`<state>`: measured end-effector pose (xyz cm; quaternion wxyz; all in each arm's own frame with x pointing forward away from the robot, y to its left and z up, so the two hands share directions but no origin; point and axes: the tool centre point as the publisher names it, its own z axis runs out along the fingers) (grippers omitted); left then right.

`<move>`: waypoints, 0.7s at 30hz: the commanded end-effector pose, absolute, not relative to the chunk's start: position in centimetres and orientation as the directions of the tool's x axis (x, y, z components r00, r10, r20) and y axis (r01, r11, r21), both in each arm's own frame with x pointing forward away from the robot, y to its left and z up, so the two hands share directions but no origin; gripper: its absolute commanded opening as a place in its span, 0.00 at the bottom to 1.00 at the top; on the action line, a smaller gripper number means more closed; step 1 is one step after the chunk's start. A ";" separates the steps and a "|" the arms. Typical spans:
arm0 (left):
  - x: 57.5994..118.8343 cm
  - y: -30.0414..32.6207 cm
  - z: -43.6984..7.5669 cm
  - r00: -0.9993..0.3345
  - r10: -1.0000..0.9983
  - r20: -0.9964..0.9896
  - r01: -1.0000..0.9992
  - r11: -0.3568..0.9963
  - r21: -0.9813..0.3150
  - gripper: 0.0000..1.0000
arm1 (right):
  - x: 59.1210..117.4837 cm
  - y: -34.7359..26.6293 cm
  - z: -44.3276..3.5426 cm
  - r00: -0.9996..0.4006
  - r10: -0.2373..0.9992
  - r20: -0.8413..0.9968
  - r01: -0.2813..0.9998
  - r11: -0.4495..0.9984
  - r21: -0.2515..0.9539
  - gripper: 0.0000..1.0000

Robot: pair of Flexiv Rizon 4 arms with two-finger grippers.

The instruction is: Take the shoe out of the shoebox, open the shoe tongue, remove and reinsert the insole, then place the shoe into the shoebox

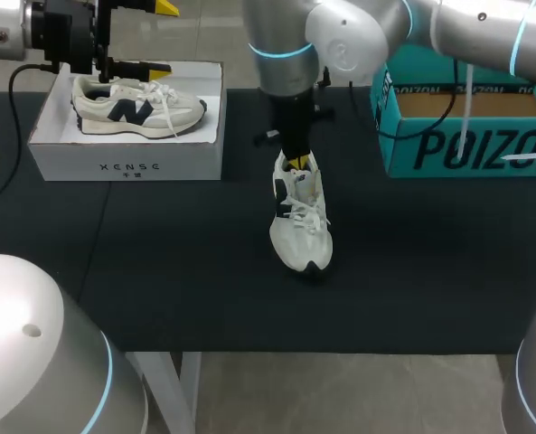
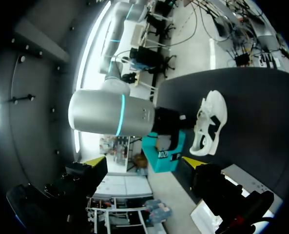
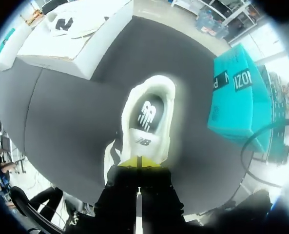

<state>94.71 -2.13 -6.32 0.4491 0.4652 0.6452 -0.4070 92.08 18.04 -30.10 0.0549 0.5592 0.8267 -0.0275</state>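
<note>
A white sneaker [image 1: 301, 217] with a dark side logo lies on the black table, toe toward the front edge. My right gripper [image 1: 295, 164] comes down on it from above, its yellow tips pressed together on the tongue [image 3: 143, 142]. In the right wrist view, the right gripper [image 3: 139, 163] sits just before the shoe's mouth, where the dark insole [image 3: 146, 114] shows. A white shoebox [image 1: 127, 163] at the back left holds a second sneaker [image 1: 136, 107]. My left gripper [image 1: 163, 38] hangs open above that box. In its own view, the left gripper [image 2: 146, 165] holds nothing and the sneaker on the table [image 2: 210, 122] lies beyond.
A teal cardboard box [image 1: 466, 136] stands open at the back right of the table. My right arm [image 2: 110, 114] fills much of the left wrist view. Bare black table [image 1: 159, 271] stretches in front of the white shoebox and around the sneaker.
</note>
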 end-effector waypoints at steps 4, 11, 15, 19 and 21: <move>94.8 -2.1 -6.3 -0.164 0.239 -0.957 0.966 0.235 -0.107 1.00 | 92.2 17.6 -29.2 -0.825 0.564 -0.028 0.565 0.824 -0.034 0.00; 94.8 -2.1 -6.3 -0.164 0.239 -0.957 0.966 0.235 -0.107 1.00 | 92.2 17.6 -29.2 -0.825 0.564 -0.028 0.565 0.824 -0.034 0.00; 94.8 -2.1 -6.3 -0.164 0.239 -0.957 0.966 0.235 -0.107 1.00 | 93.0 17.8 -29.3 -0.904 0.425 -0.040 0.423 0.904 0.065 0.00; 94.8 -2.1 -6.3 -0.164 0.239 -0.957 0.966 0.235 -0.107 1.00 | 94.5 17.1 -28.8 -0.947 0.298 -0.116 0.284 0.951 0.123 0.00; 94.8 -2.1 -6.3 -0.164 0.239 -0.957 0.966 0.235 -0.107 1.00 | 95.5 16.8 -28.7 -0.956 0.250 -0.155 0.231 0.964 0.128 0.00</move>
